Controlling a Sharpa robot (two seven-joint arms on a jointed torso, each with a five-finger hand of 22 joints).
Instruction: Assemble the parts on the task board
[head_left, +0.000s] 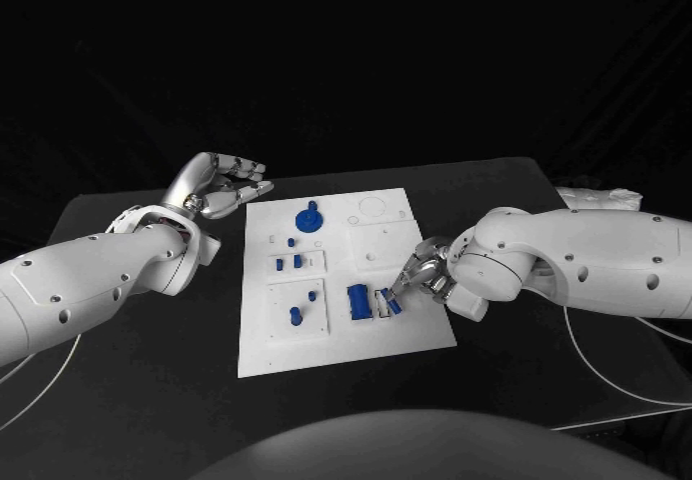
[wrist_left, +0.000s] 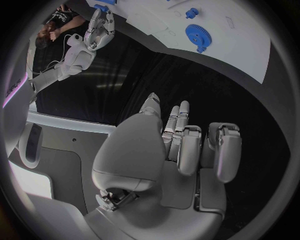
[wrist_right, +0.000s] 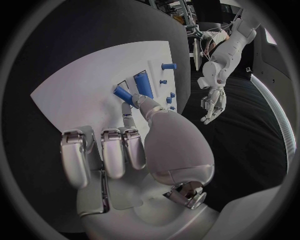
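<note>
The right hand (head_left: 415, 275) pinches a blue part (head_left: 391, 300) at its fingertips over the task board (head_left: 346, 345); the left hand (head_left: 219, 186), fingers curled in and holding nothing, hovers beside the board's far corner.

Black table (head_left: 159, 360) (matte), dark bkgd all round.

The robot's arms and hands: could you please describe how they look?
Both arms are glossy white, rounded shells with small dark dots. Thin white cables trail from them to the table. The left robot hand and right robot hand are silver metal with segmented fingers and smooth, rounded grey palm covers.
</note>
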